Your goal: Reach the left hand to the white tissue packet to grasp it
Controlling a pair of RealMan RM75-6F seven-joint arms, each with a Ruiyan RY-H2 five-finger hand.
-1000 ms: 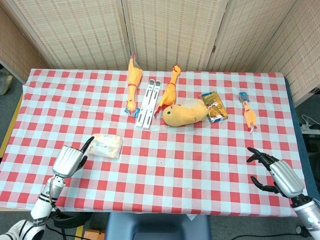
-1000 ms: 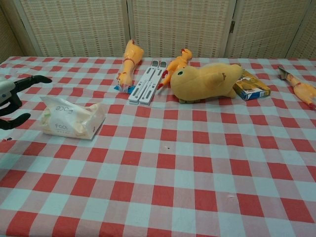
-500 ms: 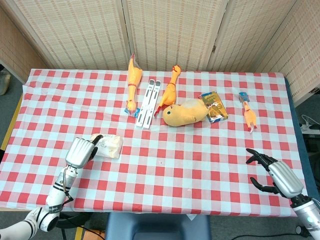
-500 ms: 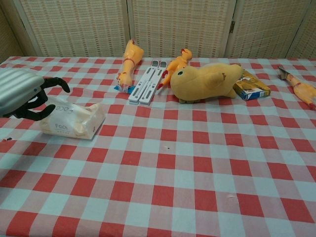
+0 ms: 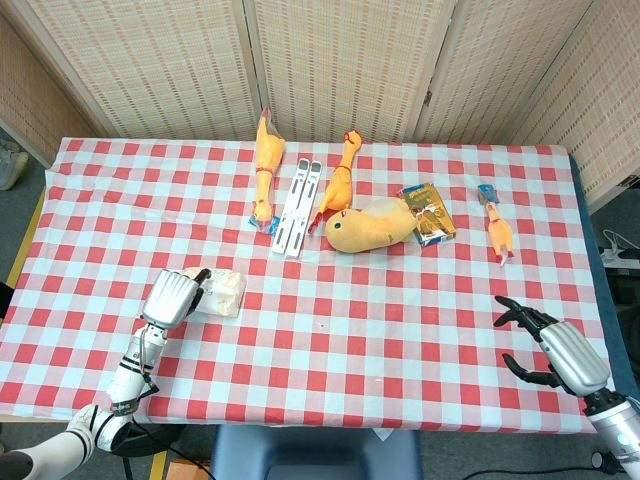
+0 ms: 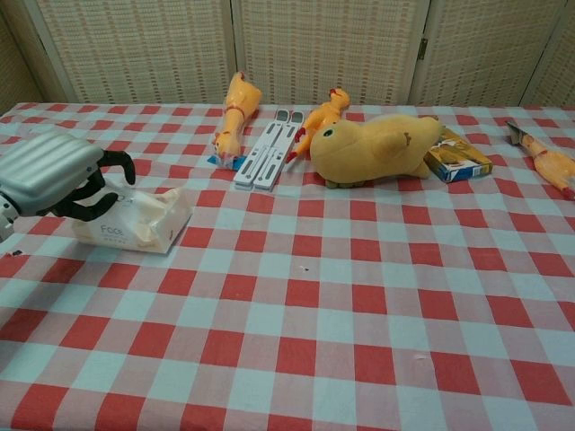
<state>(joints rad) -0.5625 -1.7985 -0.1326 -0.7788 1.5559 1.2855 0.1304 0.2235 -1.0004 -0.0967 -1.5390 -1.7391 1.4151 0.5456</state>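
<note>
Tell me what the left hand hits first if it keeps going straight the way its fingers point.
The white tissue packet. The left hand sits at its left end with fingers curled over it; whether they already touch is unclear from either view.

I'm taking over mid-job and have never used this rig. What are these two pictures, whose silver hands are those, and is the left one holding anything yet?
Both pictures come from the robot's own cameras: the head view looks down on the red-and-white checked tablecloth, and the chest view looks across it from low down. The silver left hand arches over the white tissue packet with its dark fingers curled above it. Whether it grips the packet yet cannot be told. The right hand hovers open near the table's edge, holding nothing. Farther back lie a yellow plush toy, three rubber chickens, a white folding stand and a small colourful box.
</note>
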